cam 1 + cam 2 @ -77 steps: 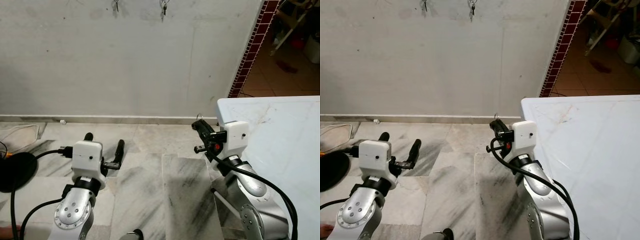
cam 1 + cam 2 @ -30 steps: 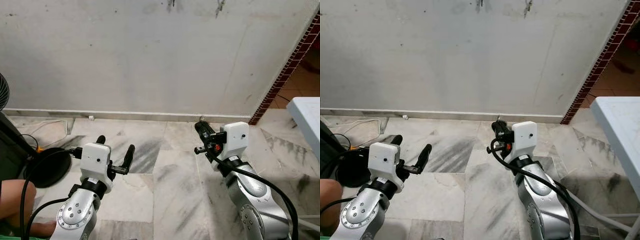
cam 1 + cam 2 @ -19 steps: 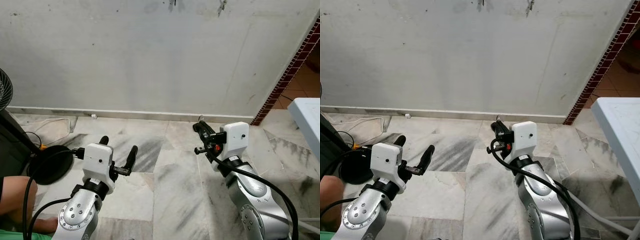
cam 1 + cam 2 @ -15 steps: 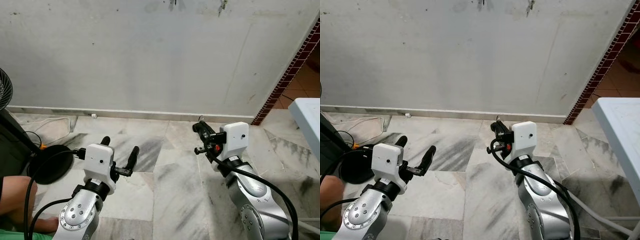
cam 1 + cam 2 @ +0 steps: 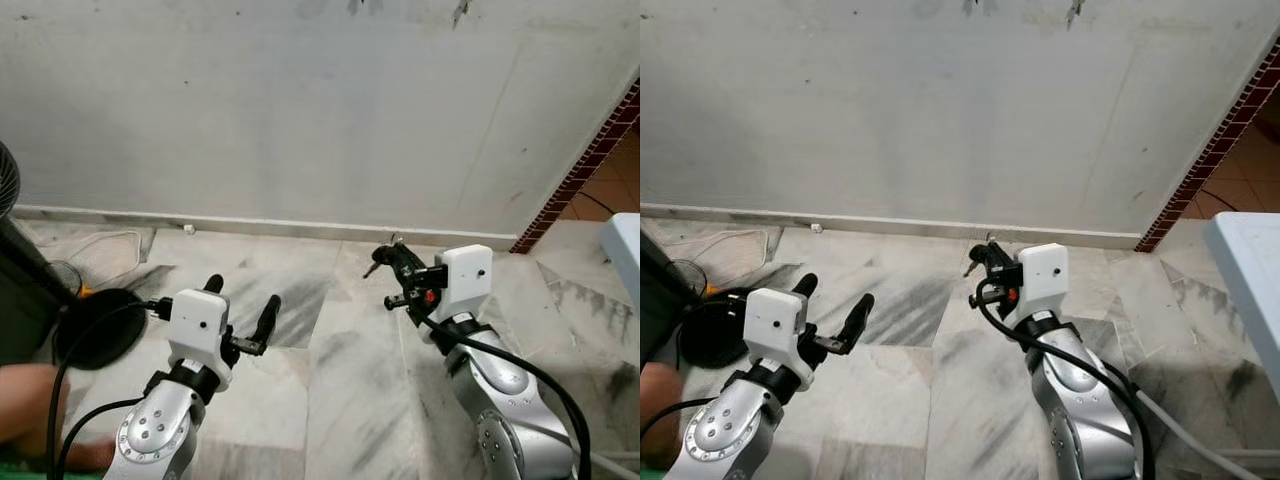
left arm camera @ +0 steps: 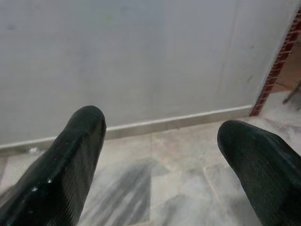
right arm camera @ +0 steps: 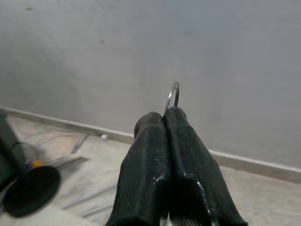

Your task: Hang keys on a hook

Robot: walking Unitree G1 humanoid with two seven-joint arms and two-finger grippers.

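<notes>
Our right gripper point(image 7: 164, 117) pinches the thin silver metal key ring point(image 7: 172, 96) before the far grey wall point(image 5: 300, 110); our left gripper point(image 5: 240, 296) hangs open.

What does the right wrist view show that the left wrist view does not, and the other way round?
Right wrist view: the right gripper shut on a key ring, and a black fan base on the floor. Left wrist view: the left gripper open, and a red brick strip. Both: the grey wall and marble floor.
</notes>
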